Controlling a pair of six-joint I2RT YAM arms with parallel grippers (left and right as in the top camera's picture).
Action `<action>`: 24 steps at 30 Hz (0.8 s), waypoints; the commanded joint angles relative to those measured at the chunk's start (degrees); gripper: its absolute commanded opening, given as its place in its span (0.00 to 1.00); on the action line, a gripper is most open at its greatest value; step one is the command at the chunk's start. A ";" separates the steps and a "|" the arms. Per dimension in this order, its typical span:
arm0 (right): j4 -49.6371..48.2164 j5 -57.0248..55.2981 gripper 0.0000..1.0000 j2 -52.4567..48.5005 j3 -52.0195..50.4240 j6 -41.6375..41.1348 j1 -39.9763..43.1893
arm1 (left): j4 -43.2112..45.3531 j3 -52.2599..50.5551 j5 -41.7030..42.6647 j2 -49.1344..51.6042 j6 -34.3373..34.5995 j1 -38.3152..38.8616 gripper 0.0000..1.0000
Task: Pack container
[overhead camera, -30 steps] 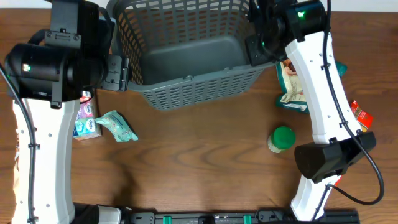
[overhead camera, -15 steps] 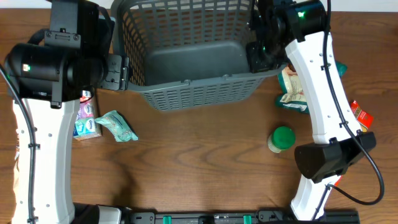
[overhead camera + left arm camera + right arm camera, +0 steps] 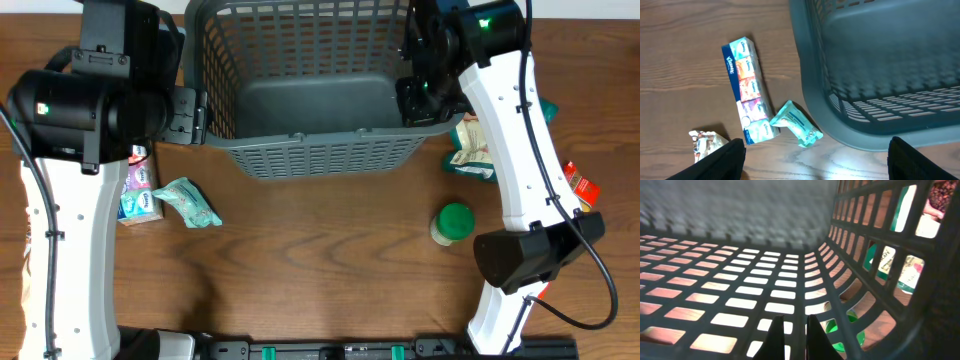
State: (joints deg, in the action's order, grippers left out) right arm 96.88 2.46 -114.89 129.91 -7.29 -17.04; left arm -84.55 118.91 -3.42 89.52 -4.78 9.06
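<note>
Pushing closed against the inside of the large dark grey slotted plastic basket [image 3: 320, 155] at frame upper right (thin lattice), the right gripper [image 3: 795, 322] may slip, dropping it; left gripper [image 3: 816, 145] spread, empty.

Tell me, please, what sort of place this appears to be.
Probably a robotics lab workbench: two white robot arms mounted at a wood-grain table, with a dark grey basket, a Kleenex tissue pack and a green-lidded jar staged for packing.

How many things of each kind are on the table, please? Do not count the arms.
Basket: 1
Tissue pack: 1
Green-lidded jar: 1
Packets: 4 (teal packet, green-white bag, red packet, crumpled wrapper)
Total: 7
</note>
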 commanded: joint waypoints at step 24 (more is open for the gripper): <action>-30.91 -8.26 0.64 -0.17 14.05 4.96 5.25 | 6.93 0.11 -3.23 1.81 8.48 -20.87 0.95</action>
State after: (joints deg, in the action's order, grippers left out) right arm 63.77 -1.72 -115.07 137.73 -0.99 -15.11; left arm -77.89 118.91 -7.88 89.86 1.91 -7.46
